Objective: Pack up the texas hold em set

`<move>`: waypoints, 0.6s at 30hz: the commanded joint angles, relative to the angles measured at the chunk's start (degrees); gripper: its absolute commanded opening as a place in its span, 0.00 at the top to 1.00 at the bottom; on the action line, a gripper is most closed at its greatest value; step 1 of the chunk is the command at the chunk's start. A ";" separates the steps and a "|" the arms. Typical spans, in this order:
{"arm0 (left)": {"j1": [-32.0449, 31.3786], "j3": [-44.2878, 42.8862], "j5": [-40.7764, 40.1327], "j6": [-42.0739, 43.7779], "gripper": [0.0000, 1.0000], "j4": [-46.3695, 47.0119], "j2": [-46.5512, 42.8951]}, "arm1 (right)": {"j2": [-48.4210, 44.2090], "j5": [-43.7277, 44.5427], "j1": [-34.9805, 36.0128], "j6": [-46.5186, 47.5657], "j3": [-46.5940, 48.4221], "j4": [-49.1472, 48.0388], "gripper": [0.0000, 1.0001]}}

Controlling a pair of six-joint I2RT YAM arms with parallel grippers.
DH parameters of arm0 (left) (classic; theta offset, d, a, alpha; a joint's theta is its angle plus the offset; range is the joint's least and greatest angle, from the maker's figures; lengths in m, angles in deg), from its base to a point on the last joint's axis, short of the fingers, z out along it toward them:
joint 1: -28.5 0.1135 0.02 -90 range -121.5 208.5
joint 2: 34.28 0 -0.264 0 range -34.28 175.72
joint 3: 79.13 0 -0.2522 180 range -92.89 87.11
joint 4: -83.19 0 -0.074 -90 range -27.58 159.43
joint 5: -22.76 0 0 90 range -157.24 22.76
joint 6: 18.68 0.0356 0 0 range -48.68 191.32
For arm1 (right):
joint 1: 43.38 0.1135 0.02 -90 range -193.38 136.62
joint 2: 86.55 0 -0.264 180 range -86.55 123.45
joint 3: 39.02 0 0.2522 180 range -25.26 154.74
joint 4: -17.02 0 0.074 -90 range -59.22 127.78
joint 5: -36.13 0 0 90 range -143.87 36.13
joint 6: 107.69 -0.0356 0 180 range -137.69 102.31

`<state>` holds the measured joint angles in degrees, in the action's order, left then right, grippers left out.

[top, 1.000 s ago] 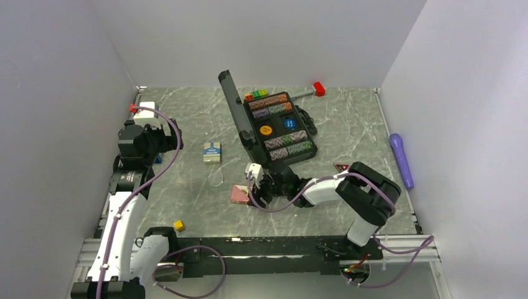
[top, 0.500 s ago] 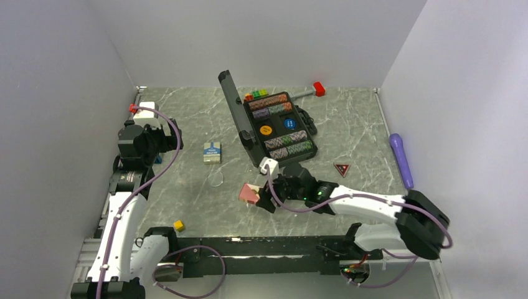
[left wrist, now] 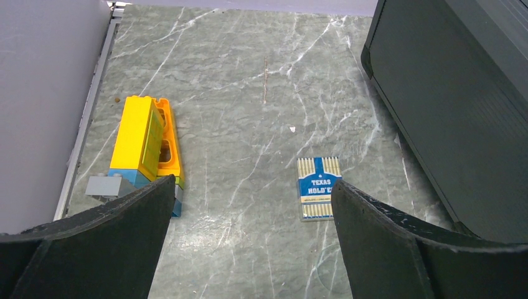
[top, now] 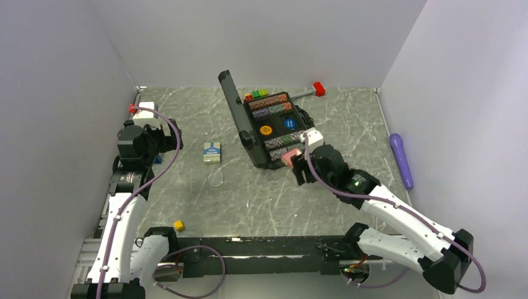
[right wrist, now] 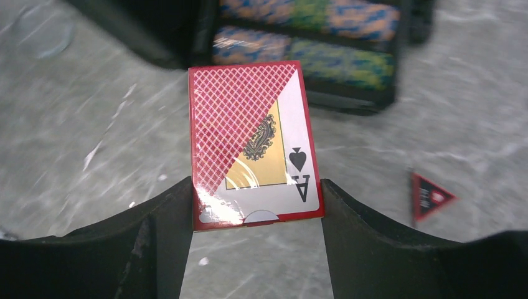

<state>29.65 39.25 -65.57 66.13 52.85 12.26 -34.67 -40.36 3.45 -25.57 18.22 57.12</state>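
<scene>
**Black briefcase [top: 235, 106], lid raised, parts outstanding**

Grey marbled table [top: 261, 205] carried the briefcase at its far middle. The lid stood up on the left side. The tray held rows of striped chips [top: 269, 100], with an orange marker [top: 266, 130] and a blue marker [top: 289, 123] between the rows. Over the tray's near edge the right gripper [top: 296, 165] gripped the pink card deck [right wrist: 252, 143] by its long sides, clear of the table. At the left, the left gripper [left wrist: 252, 199] was spread wide and held nothing. Between it and the briefcase the blue-white deck [left wrist: 318, 197] lay flat on the table. Smallest, the triangular marker [right wrist: 431, 197] lay on the table near the briefcase, apart from it.
</scene>
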 commanded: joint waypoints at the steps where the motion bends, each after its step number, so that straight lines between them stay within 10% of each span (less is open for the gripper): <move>1: 0.08 0.03 0.74 -0.30 0.01 2.43 -1.32 | 1.09 6.52 -8.26 -0.84 6.50 3.19 1.00; 18: 0.16 -0.11 -0.34 0.18 0.01 2.25 -1.90 | 41.31 -1.23 -20.78 6.07 31.39 -14.92 1.00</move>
<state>29.65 39.25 -65.59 66.15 52.85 11.34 1.70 -39.72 -16.48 -21.44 43.05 47.51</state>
